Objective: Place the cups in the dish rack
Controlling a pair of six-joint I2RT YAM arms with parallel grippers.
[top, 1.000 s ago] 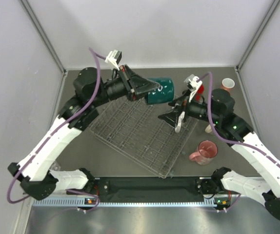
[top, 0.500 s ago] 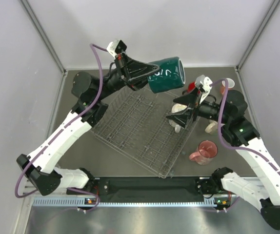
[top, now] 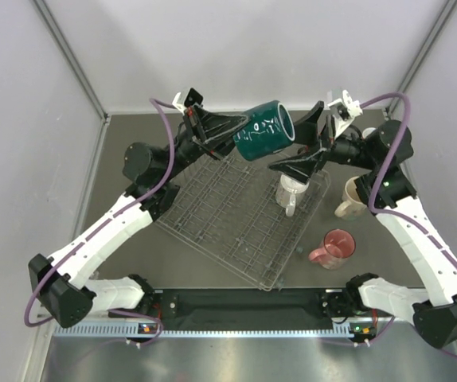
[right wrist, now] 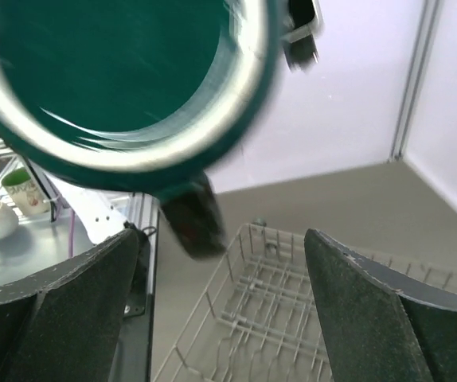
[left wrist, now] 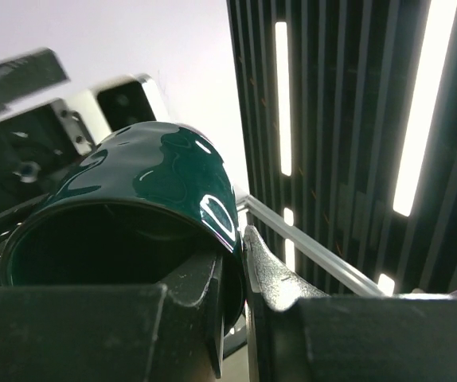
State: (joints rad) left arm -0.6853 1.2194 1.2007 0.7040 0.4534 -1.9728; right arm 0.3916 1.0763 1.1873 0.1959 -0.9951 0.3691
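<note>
Showing the dish rack (top: 228,215) askew on the tabletop (top: 197,270), one white mug (top: 290,191) in its far right corner. Gripping the dark teal mug (top: 264,137) by its rim in the left end effector (top: 240,131), above the rack's far edge. Holding the right end effector (top: 302,145) wide open beside it. Half-hiding the cream mug (top: 349,203) behind the right arm (top: 396,215).

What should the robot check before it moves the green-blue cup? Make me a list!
1. Left gripper pinching the dark teal ceramic mug by its rim: ok.
2. Right gripper jaws wide apart, facing the mug's bottom: ok.
3. Mug lifted clear of the silver wire dish rack: ok.
4. Free room in the rack beside the white mug: ok.
5. Right gripper touching the mug: cannot tell.
</note>
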